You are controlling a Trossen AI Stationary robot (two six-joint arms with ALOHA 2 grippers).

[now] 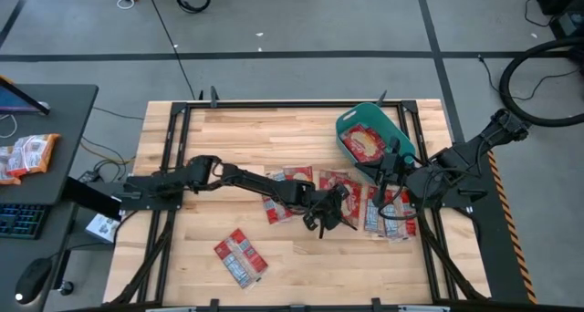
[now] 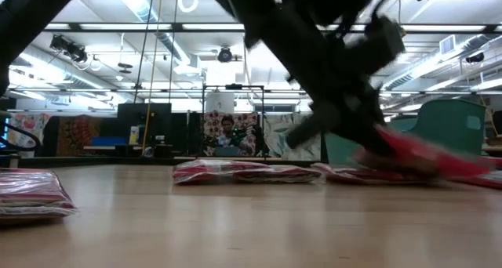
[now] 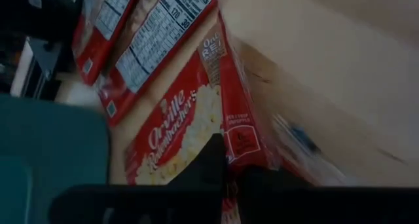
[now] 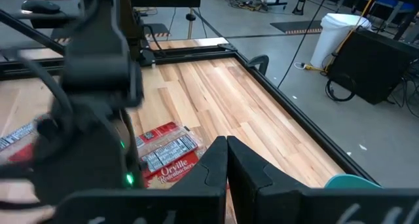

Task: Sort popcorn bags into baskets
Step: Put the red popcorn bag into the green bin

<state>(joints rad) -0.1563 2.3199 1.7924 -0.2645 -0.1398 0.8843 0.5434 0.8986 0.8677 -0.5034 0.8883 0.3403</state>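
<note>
My left gripper (image 1: 336,212) reaches to the table's middle and is shut on a red popcorn bag (image 3: 190,129), which shows blurred and tilted in the low view (image 2: 427,160). More red bags lie flat on the table: two (image 1: 287,195) (image 1: 342,186) beside that gripper, a stack (image 1: 391,213) to its right, and one (image 1: 240,257) toward the near edge. The teal basket (image 1: 394,122) stands at the far right with a red bag (image 1: 365,143) inside. My right gripper (image 4: 227,160) is shut and hovers just in front of the basket (image 1: 388,171). My left gripper pinches the popcorn bag between its two fingers at one end (image 3: 230,145); the fingers (image 3: 213,160) cover the contact itself. The bag sits tilted, its gripped end raised off the table. Whether any part of it rests on the bags below cannot be told.
A black metal frame (image 1: 173,139) runs along the table's edges. A side desk (image 1: 55,120) on the left carries paler orange-and-white packets (image 1: 26,155). Bare wood lies along the far left and the near middle of the table (image 1: 328,266).
</note>
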